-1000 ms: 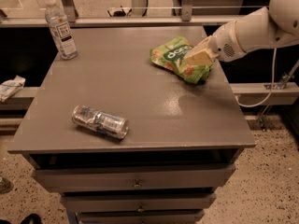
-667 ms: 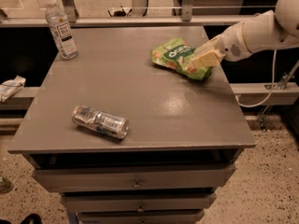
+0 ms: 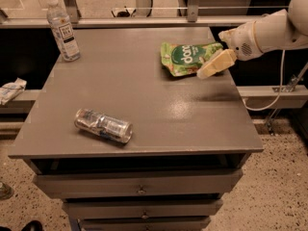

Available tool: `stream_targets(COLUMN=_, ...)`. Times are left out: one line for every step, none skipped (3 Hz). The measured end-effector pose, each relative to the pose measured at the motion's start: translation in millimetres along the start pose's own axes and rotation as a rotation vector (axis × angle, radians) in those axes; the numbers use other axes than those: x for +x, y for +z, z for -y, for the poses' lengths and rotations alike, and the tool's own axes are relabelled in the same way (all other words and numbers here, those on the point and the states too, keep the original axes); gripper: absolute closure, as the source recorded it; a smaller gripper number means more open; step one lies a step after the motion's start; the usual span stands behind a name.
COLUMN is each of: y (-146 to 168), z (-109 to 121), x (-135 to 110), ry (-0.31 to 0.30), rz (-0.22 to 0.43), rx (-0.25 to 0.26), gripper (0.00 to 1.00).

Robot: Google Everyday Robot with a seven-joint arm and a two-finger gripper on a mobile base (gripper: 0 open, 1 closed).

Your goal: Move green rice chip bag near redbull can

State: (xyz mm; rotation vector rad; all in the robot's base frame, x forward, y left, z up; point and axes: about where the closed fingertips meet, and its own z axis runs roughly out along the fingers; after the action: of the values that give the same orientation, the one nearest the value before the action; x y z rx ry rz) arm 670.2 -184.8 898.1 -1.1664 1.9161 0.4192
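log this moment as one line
claw: at right edge of green rice chip bag, far right of table | redbull can: on its side, front left, far from bag | bag not yet near can

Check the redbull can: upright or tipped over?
Tipped: the redbull can lies on its side on the table, front left. The end effector is at the green rice chip bag.

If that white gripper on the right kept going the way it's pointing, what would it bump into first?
The gripper points down and left, at the right edge of the green rice chip bag, so the bag comes first. It may already touch it.
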Motion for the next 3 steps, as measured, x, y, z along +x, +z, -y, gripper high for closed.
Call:
stream_targets(y=2, z=1, x=-1, ry=-0.006, rz=0.0, rx=0.001, gripper=0.0)
stream_targets(y=13, z=8, x=2, ry=-0.023, rz=-0.006, rx=0.006, gripper=0.0)
stream_targets(y=21, z=23, x=6, ry=-0.034, rz=-0.017, rx=0.029, gripper=0.0)
